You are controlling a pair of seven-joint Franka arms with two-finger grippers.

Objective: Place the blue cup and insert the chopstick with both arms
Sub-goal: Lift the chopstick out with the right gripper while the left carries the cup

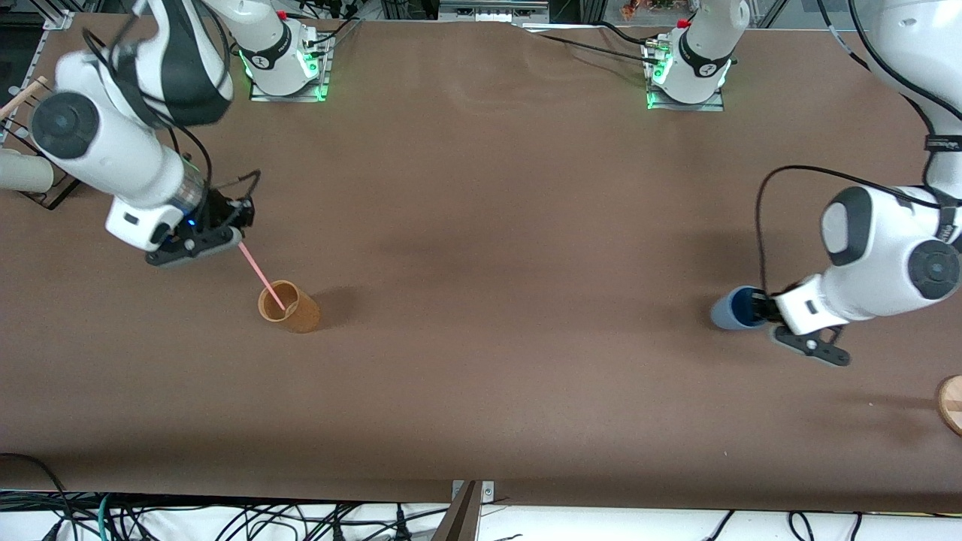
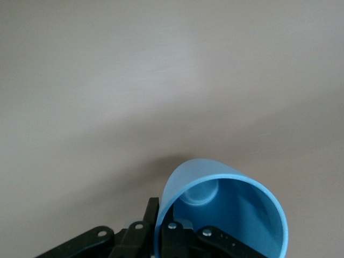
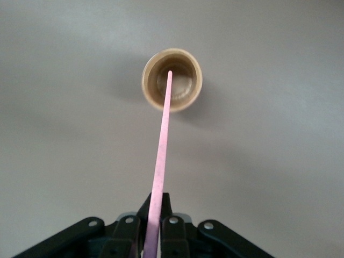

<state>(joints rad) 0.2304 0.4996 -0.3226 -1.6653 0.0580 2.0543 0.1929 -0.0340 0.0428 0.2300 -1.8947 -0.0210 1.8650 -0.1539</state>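
Observation:
The blue cup (image 1: pixel 730 309) is at the left arm's end of the table, held upright with its mouth toward the wrist. My left gripper (image 1: pixel 762 308) is shut on its rim, one finger inside and one outside, as the left wrist view shows: cup (image 2: pixel 231 215), gripper (image 2: pixel 164 217). My right gripper (image 1: pixel 233 239) is shut on the pink chopstick (image 1: pixel 261 276) and holds it slanting down over the orange-brown cup (image 1: pixel 289 306). Its tip lies within the cup's mouth. The right wrist view shows the chopstick (image 3: pixel 161 145), the gripper (image 3: pixel 155 212) and that cup (image 3: pixel 172 79).
A rack at the right arm's end holds a white cup (image 1: pixel 22 173) and a tan wooden stick (image 1: pixel 22 96). A round wooden piece (image 1: pixel 951 403) lies at the table's edge at the left arm's end. The brown table cloth (image 1: pixel 496 248) stretches between the two cups.

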